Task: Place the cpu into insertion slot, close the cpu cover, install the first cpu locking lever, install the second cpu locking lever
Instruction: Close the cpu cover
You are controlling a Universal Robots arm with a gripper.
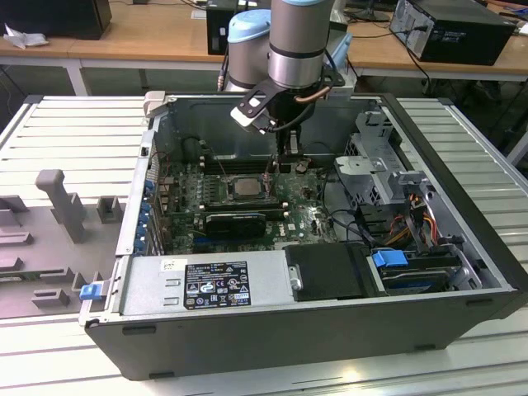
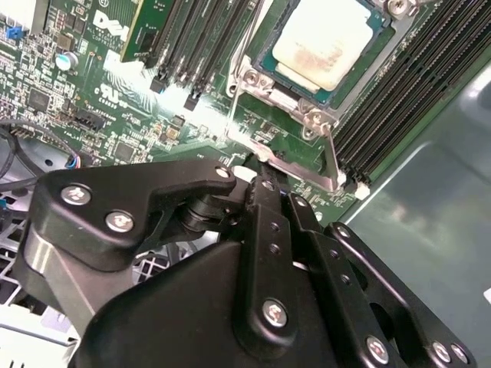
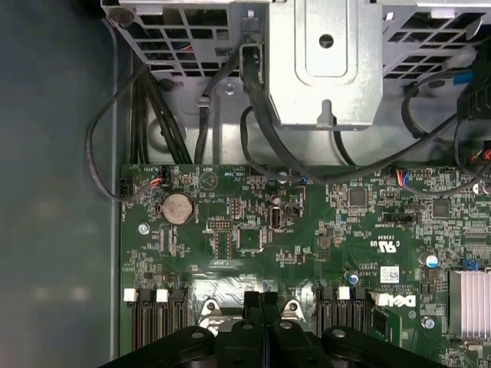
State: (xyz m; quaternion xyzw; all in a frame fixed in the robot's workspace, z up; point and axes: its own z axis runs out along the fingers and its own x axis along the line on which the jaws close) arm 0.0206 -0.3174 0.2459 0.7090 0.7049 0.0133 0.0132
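Cpu point(image 2: 321, 46), one, seated in insertion slot point(image 2: 249, 83), one end effector point(image 2: 268, 182) just beside

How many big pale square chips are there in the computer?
1. The cpu sits at the middle of the green motherboard, between the long black memory slots. More could be hidden under the arm.

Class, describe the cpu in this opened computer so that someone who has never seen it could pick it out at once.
Inside the open computer case, find the green motherboard. At its middle, flanked by long black memory slots, sits the metal-rimmed insertion slot. The cpu is the flat square within it, the only pale beige-silver face among dark parts.
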